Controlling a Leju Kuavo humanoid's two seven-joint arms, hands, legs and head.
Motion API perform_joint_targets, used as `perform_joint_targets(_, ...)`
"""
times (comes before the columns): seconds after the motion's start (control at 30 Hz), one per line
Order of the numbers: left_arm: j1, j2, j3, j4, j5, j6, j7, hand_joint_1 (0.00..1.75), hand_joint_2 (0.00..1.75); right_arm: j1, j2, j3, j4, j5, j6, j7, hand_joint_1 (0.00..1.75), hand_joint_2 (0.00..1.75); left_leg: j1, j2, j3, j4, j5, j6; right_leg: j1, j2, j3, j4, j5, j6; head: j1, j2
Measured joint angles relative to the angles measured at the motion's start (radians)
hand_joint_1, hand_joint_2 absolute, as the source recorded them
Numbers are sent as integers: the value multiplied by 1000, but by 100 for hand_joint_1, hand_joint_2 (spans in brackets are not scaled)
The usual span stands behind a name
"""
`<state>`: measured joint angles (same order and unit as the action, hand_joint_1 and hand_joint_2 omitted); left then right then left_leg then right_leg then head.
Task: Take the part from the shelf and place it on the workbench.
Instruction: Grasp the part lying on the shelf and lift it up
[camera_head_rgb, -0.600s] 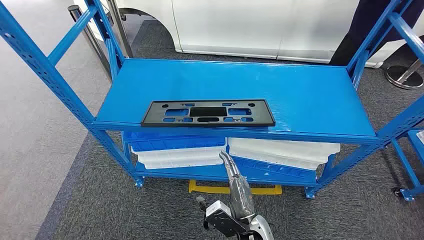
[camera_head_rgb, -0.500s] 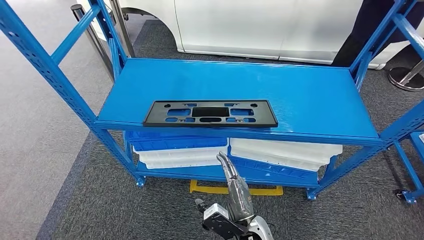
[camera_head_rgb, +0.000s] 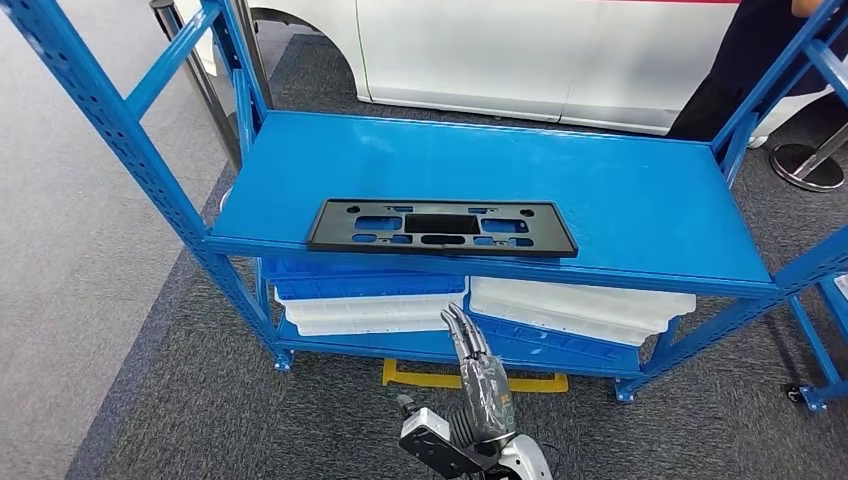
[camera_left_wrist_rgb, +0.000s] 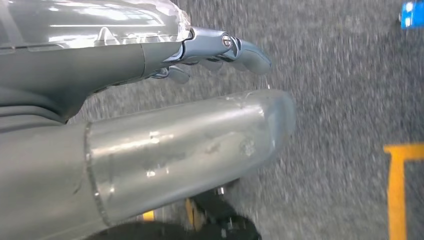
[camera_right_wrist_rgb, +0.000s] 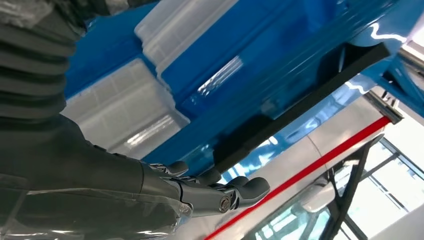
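1. Right hand (camera_head_rgb: 478, 375) raised in front of the shelf's (camera_head_rgb: 640, 200) lower level, fingers (camera_head_rgb: 462, 328) straight and together, holding nothing.
2. Left hand (camera_left_wrist_rgb: 150, 100) over grey carpet (camera_left_wrist_rgb: 340, 75), fingers extended, nothing held (floor view).
3. Black part (camera_head_rgb: 442, 227) lies flat at the shelf's front edge, well apart from both hands.
4. White and blue bins (camera_head_rgb: 575, 305) stacked below.

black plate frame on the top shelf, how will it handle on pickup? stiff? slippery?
The black frame looks thin with many cutouts, so probably light and somewhat flexible if lifted by one end. It lies flat on the glossy blue shelf, so it will likely slide when pushed rather than tip. Flat edges leave little for the right robot hand to grip.
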<state>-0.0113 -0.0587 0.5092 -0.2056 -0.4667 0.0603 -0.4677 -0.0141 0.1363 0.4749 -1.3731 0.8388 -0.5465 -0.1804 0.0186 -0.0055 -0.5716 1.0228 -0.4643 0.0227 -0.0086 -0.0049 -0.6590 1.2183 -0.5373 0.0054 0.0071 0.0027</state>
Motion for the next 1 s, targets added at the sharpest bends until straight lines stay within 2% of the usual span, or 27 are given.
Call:
perform_joint_targets(0.07, -3, -3, 7, 0, -8, -7, 1, 0, 0, -9, 1, -1, 8, 68, -30, 23, 0, 175, -1, -2, 3, 0, -1, -5, 5, 3, 63, -131, 52, -13, 0, 0)
perform_joint_targets(0.1, -5, -5, 10, 0, -15, -9, 1, 0, 0, -14, 1, -1, 11, 106, -50, 37, 0, 175, -1, -2, 3, 0, -1, -10, 9, 4, 80, -168, 62, -18, 0, 0)
perform_joint_targets(0.17, -7, -7, 15, 0, -33, -9, 2, 0, 0, -19, 4, -4, 13, 219, -95, 74, 0, 175, -1, -3, 2, -2, 1, -22, 15, 4, 83, -183, 62, -23, 0, 0)
perform_joint_targets(0.23, -8, -7, 20, 0, -53, -9, 6, 0, 0, -19, 11, -22, 1, 427, -130, 134, 0, 175, 0, -1, 2, 1, -5, -33, 10, 3, 88, -193, 67, -32, 0, 0)
perform_joint_targets(0.27, -10, -7, 22, 0, -61, -13, 10, 0, 0, -21, 14, -34, -9, 545, -139, 177, 0, 175, 0, -1, -6, 21, -19, -37, 7, 2, 92, -200, 70, -38, -1, 0)
perform_joint_targets(0.3, -11, -6, 25, 0, -68, -19, 15, 0, 0, -25, 12, -44, -19, 634, -144, 231, 0, 175, 0, 0, -22, 60, -42, -39, 3, 0, 95, -206, 73, -44, -1, 0)
perform_joint_targets(0.37, -14, -5, 31, 0, -79, -30, 23, 0, 0, -43, -11, -47, -29, 709, -148, 359, 0, 175, 1, 0, -81, 183, -102, -44, 5, -4, 97, -207, 73, -49, -1, 0)
perform_joint_targets(0.4, -14, -5, 34, 0, -84, -32, 26, 0, 0, -52, -30, -43, -29, 711, -149, 418, 0, 175, 2, 0, -110, 239, -122, -46, 6, -5, 97, -206, 72, -50, -1, 0)
perform_joint_targets(0.43, -13, -4, 36, 0, -88, -33, 28, 0, 0, -59, -49, -37, -30, 711, -149, 464, 0, 175, 2, 1, -127, 270, -126, -48, 7, -6, 96, -204, 70, -51, -1, 0)
perform_joint_targets(0.47, -12, -3, 39, 0, -91, -34, 31, 0, 0, -65, -65, -28, -30, 711, -149, 496, 0, 175, 3, 1, -126, 264, -109, -49, 7, -6, 96, -201, 68, -50, -1, 0)
perform_joint_targets(0.5, -12, -2, 41, 0, -92, -35, 32, 0, 0, -69, -77, -18, -30, 711, -149, 513, 0, 175, 3, 2, -105, 217, -75, -49, 6, -6, 97, -196, 64, -48, -1, 0)
perform_joint_targets(0.53, -13, 0, 44, 0, -92, -37, 33, 0, 0, -73, -84, -6, -30, 711, -149, 522, 0, 175, 3, 3, -73, 147, -38, -46, 6, -5, 98, -191, 59, -45, -1, 0)
perform_joint_targets(0.6, -18, 2, 49, 0, -92, -43, 35, 0, 0, -79, -92, 14, -30, 711, -149, 530, 0, 175, 0, 5, -21, 36, 1, -38, 9, -5, 97, -180, 50, -35, -1, 0)
perform_joint_targets(0.67, -21, 3, 53, 0, -93, -48, 38, 0, 0, -85, -98, 26, -30, 710, -149, 535, 0, 175, -5, 4, -10, 12, -1, -29, 12, -5, 95, -178, 47, -25, -1, 0)
perform_joint_targets(0.77, -19, 2, 55, 0, -96, -50, 41, 0, 0, -93, -104, 40, -31, 710, -150, 537, 0, 175, 0, 1, -5, 2, 3, -11, 9, -3, 93, -165, 36, -8, -1, 0)
perform_joint_targets(0.83, -20, 2, 56, 0, -97, -50, 41, 0, 0, -96, -108, 45, -31, 710, -151, 537, 0, 175, 4, 2, -1, -4, 5, -1, 4, 0, 53, -81, -10, 2, 0, 0)
perform_joint_targets(0.9, -22, 3, 57, 0, -98, -50, 44, 0, 0, -96, -112, 49, -30, 710, -151, 533, 0, 175, 3, 1, 0, -4, 2, 4, 0, 1, -19, 48, -62, 9, 0, 0)
perform_joint_targets(0.93, -22, 3, 58, 0, -99, -50, 46, 0, 0, -95, -113, 50, -29, 710, -151, 526, 0, 175, 3, 1, 1, -4, 0, 4, -2, 1, -45, 87, -67, 11, 0, 0)
perform_joint_targets(0.97, -21, 3, 60, 0, -99, -51, 49, 0, 0, -95, -113, 51, -28, 710, -151, 517, 0, 175, 3, 0, 3, -4, -2, 3, -4, 1, -55, 92, -52, 12, 0, 0)
perform_joint_targets(1.0, -21, 3, 62, 0, -99, -53, 52, 0, 0, -94, -113, 51, -26, 710, -151, 508, 0, 175, 3, -1, 8, -4, -5, 1, -5, 1, -44, 57, -18, 11, 0, 0)
